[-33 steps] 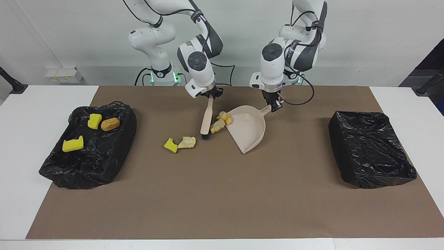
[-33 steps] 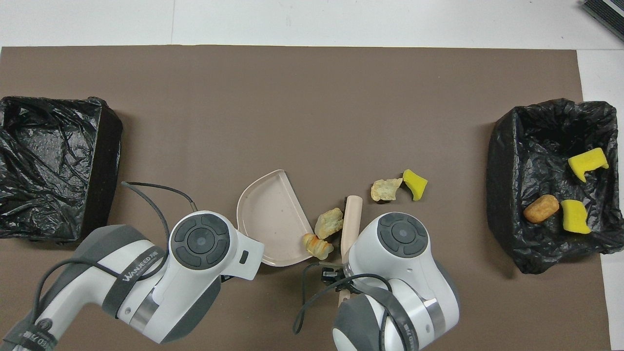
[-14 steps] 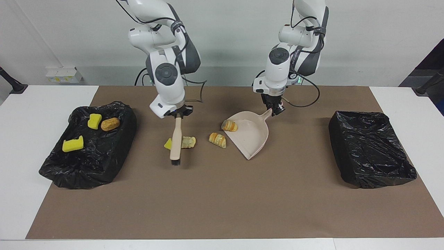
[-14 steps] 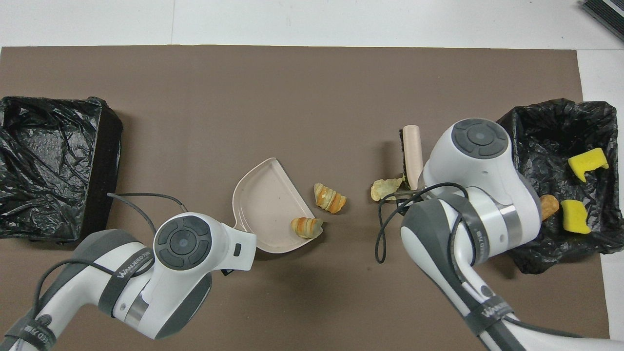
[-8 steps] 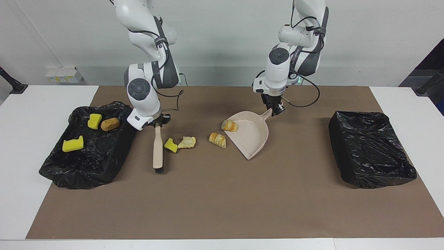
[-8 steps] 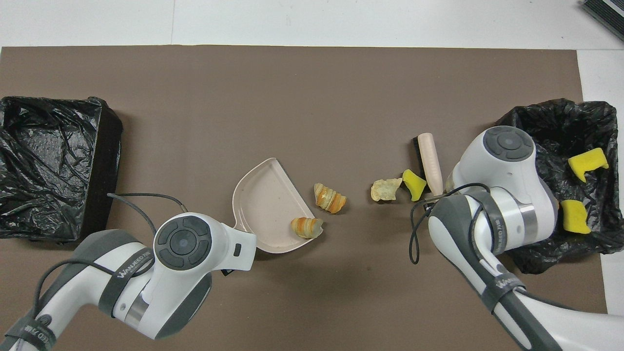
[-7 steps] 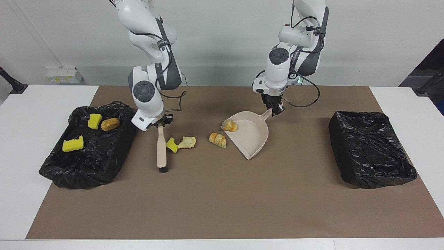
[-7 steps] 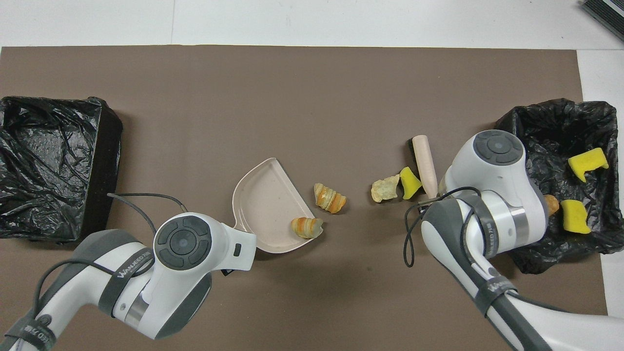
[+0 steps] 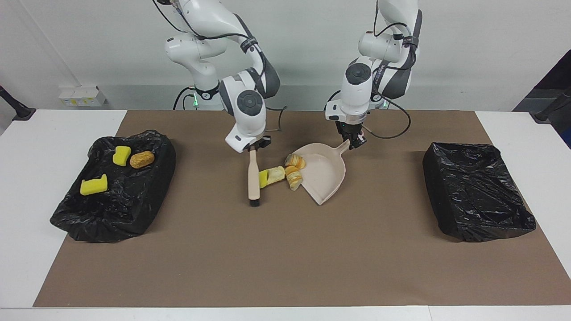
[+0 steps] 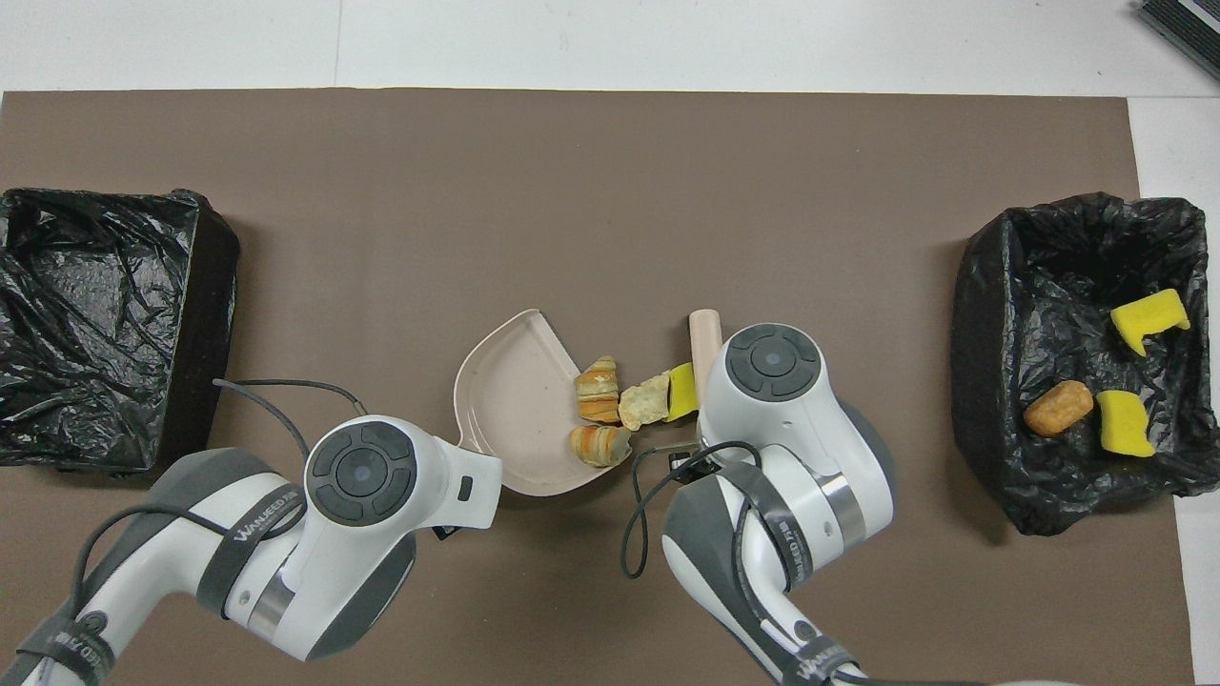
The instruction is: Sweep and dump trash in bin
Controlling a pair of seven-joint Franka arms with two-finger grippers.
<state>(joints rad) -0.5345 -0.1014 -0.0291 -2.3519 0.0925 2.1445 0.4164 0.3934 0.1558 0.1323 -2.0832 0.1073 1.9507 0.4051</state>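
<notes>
1. Done so far, judging by how things lie: three scraps sit in the black-bagged bin [image 9: 111, 187] toward the right arm's end of the surface – two bright yellow foam sponge chunks [image 9: 93, 185] and a tan-brown bread-like lump [image 9: 142, 159]. The other black-lined bin [image 9: 477, 196], toward the left arm's end, shows nothing inside.

2. In hand: four scraps are bunched at the mouth of the beige plastic dustpan [image 9: 325, 174]. One striped bread-like roll [image 10: 599, 445] lies on the pan's lip, a second roll [image 10: 597, 391] sits at the edge, and a pale crumbly bread scrap [image 10: 644, 400] and a small yellow sponge piece [image 10: 681, 392] are pressed between that roll and the brush.

3. The right end effector [image 9: 253, 146] is clamped shut on the handle of the beige wooden hand brush [image 9: 253, 180], whose dark bristles meet the brown mat [image 9: 285, 267], just beside the yellow piece.

4. The left end effector [image 9: 356, 141] is closed on the dustpan's handle, holding the pan tilted with its lip on the mat.

5. Left to do – push the three outer scraps fully into the pan, carry it to a bin, tip it out. Roughly the halfway mark, I judge.
</notes>
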